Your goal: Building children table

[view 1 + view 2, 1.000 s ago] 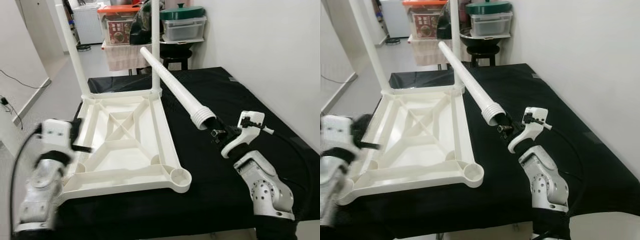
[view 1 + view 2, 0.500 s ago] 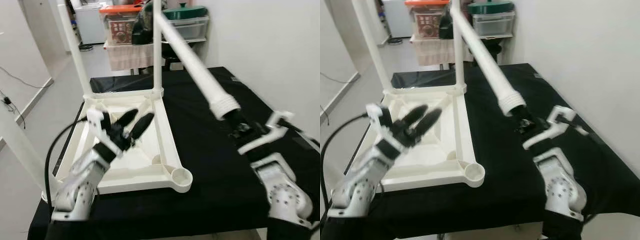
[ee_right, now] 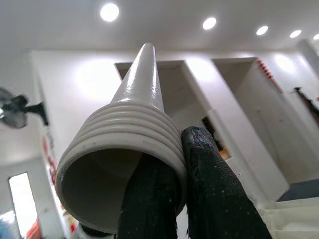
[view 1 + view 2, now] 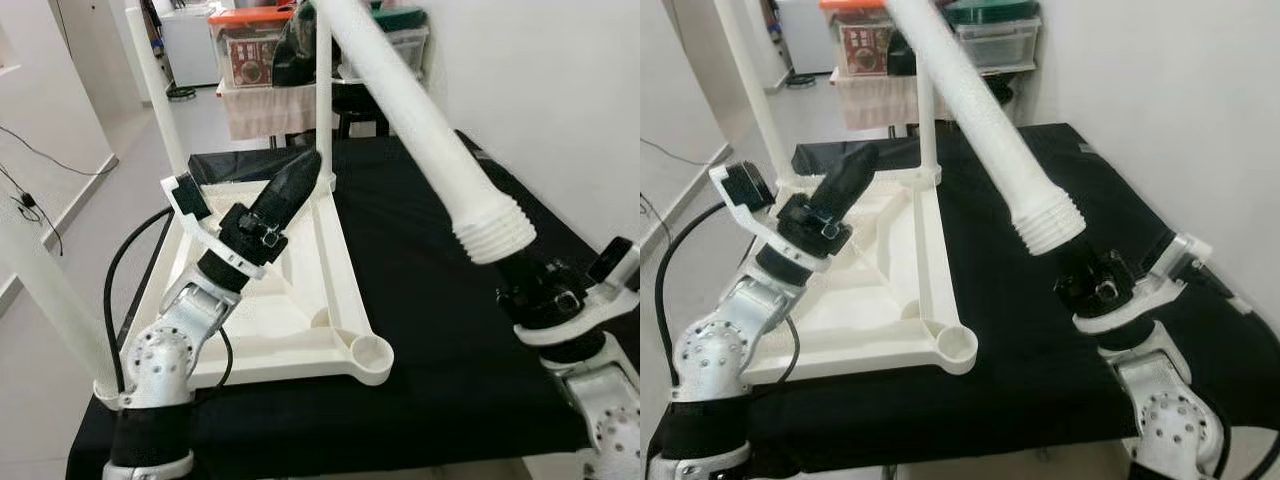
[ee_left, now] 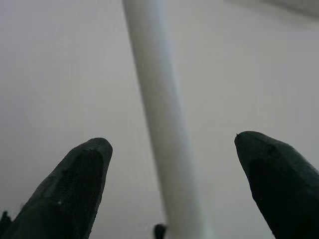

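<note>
A white children's table top (image 4: 343, 268) lies upside down on the black-covered table, with an empty round socket (image 4: 372, 352) at its near right corner. Upright legs stand at the far left (image 4: 155, 90), far right (image 4: 324, 100) and near left (image 4: 50, 290) corners. My right gripper (image 4: 506, 262) is shut on the threaded end (image 3: 124, 134) of a loose white leg (image 4: 420, 120), one finger inside the tube and one outside; the leg slants up and away over the table. My left gripper (image 4: 300, 175) is raised over the table top, open, with a white leg (image 5: 159, 124) ahead between its fingers.
The black cloth (image 4: 430, 340) covers the table to the right of the table top, close to a white wall. Storage boxes (image 4: 250, 50) stand behind the table. Open floor (image 4: 90, 150) lies to the left. A black cable (image 4: 115, 290) loops beside my left arm.
My left arm has come up from the table's left edge to above the table top, fingers pointing upward. My right gripper has lifted the loose leg higher and steeper. The camera shifted too.
</note>
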You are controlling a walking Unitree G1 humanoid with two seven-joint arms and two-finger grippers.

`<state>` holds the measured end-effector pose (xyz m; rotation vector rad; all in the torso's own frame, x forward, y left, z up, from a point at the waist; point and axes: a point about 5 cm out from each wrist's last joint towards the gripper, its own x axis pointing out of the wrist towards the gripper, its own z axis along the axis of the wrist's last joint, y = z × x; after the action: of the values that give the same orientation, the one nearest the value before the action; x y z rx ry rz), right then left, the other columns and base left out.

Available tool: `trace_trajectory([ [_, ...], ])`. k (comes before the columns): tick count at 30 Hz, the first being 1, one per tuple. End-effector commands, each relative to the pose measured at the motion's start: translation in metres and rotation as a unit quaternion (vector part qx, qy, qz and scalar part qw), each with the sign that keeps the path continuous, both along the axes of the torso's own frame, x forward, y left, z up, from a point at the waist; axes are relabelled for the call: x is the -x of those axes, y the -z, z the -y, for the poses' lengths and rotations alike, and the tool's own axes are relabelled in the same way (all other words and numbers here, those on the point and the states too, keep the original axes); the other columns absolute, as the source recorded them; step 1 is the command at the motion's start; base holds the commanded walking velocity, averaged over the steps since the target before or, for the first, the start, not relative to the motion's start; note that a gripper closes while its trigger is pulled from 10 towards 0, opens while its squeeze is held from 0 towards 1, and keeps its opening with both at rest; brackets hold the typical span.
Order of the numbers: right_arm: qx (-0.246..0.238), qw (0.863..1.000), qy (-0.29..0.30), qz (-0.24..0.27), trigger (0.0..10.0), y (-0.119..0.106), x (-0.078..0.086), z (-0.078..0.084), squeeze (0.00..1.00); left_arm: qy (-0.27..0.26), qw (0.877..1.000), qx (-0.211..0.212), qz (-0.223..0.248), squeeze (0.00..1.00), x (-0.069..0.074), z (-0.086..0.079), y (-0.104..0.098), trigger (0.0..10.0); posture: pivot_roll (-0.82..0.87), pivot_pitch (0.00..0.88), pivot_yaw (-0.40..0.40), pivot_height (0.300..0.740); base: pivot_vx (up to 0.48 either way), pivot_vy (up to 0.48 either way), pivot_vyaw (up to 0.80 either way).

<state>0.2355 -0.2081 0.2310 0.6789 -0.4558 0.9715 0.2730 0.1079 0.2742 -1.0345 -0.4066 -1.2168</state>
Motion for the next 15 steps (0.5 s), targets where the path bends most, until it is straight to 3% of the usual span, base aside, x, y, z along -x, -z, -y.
trace_trajectory([
  [1, 0.006, 0.999, -0.036, 0.015, 10.0, -0.002, 0.005, -0.008, 0.00, 0.005, 1.000, 0.023, 0.001, 1.00, 0.002, -0.007, -0.004, 10.0, -0.11, 0.000, 0.038, 0.740, 0.000, 0.000, 0.00],
  [8, 0.046, 0.997, -0.062, 0.009, 10.0, 0.005, 0.011, -0.010, 0.00, 0.011, 0.998, 0.058, -0.011, 1.00, 0.000, -0.019, -0.009, 10.0, -0.11, 0.000, 0.035, 0.740, 0.000, 0.000, 0.00],
  [13, 0.101, 0.992, -0.070, -0.007, 10.0, 0.017, 0.013, -0.006, 0.00, 0.038, 0.997, 0.070, 0.005, 1.00, 0.007, -0.027, -0.014, 10.0, -0.11, 0.000, 0.029, 0.740, 0.000, 0.000, 0.00],
  [14, 0.108, 0.991, -0.073, -0.010, 10.0, 0.019, 0.014, -0.005, 0.00, 0.044, 0.996, 0.073, 0.004, 0.83, 0.008, -0.028, -0.014, 10.0, -0.11, 0.000, 0.027, 0.740, 0.000, 0.000, 0.00],
  [15, 0.110, 0.991, -0.074, -0.011, 10.0, 0.020, 0.015, -0.004, 0.00, 0.048, 0.996, 0.076, 0.003, 0.83, 0.009, -0.028, -0.014, 10.0, -0.11, 0.000, 0.026, 0.740, 0.000, 0.000, 0.00],
])
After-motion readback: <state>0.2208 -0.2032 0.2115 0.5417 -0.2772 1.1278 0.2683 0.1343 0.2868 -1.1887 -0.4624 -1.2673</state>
